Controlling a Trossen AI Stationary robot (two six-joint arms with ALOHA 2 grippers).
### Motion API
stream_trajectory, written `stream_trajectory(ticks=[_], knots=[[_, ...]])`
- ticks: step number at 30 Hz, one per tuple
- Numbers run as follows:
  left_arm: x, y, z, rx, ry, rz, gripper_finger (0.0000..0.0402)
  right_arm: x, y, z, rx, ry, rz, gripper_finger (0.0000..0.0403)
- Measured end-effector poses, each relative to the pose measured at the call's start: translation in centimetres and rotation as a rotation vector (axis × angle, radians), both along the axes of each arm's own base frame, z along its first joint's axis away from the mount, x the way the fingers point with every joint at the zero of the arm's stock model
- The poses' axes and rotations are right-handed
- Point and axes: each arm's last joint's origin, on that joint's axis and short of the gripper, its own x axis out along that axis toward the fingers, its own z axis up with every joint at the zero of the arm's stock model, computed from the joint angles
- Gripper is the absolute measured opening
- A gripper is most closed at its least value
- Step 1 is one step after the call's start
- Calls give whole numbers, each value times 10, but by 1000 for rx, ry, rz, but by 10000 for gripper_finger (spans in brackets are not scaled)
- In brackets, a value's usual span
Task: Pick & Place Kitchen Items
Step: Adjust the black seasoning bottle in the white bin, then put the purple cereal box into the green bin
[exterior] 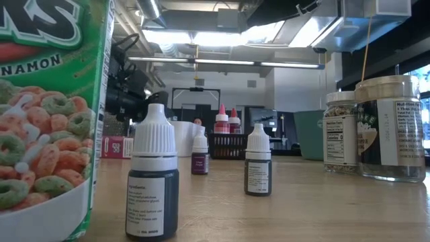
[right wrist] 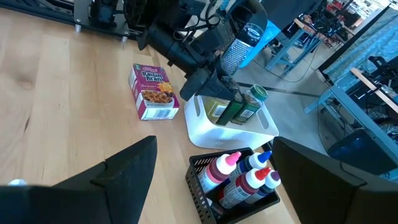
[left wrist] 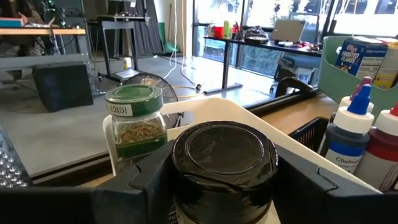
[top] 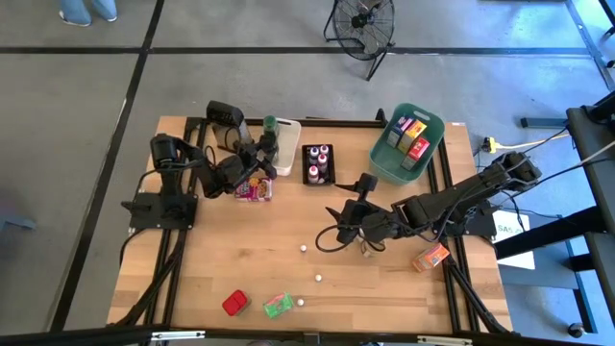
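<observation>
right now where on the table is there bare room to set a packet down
Bare wood runs along the left side below the pink Raisin Bran box, above the red packet. Crowded: the back edge, around the white bin, black crate and teal bin.

Raisin Bran box beside white bin

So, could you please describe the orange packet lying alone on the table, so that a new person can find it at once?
Start in the high view at the teal bin near the table's far right corner, then come toward the near edge along the right side. The orange packet lies flat on the bare wood there, beside the right arm. It is alone on that side; the red packet and green packet lie near the front edge, left of centre.
</observation>
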Motion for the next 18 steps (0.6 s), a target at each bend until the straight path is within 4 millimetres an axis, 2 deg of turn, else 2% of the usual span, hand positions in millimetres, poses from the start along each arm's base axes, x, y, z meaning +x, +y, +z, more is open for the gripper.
stream_trajectory(ticks=[12, 18], knots=[[1, 0, 4, 30, -17, -34, 259, 0, 0, 0, 0, 0, 0, 321], [2, -3, 7, 87, 37, -35, 266, 0, 0, 0, 0, 0, 0, 321]])
